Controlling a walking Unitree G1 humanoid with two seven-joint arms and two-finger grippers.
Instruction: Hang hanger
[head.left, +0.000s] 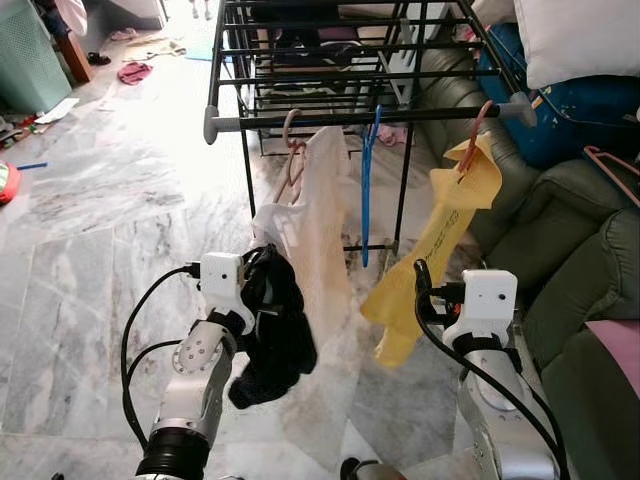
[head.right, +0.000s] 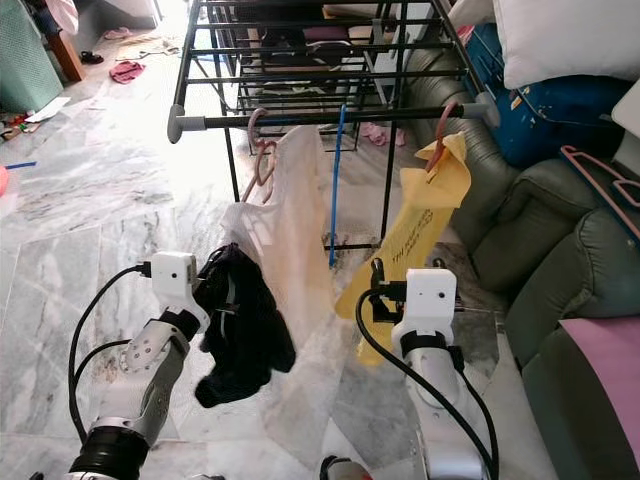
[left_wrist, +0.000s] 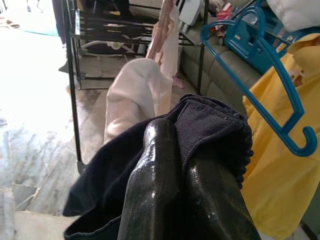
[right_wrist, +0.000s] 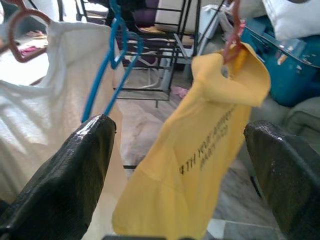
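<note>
From head height we look forward and down at the drying rack (head.left: 360, 120), while our wrist cameras sit close, sharing the yellow shirt (right_wrist: 200, 155).

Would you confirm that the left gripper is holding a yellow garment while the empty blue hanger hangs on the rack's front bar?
Not quite: the garment held by the left gripper is dark navy or black, not yellow, as the left wrist view shows. The empty blue hanger does hang on the rack's front bar.
</note>
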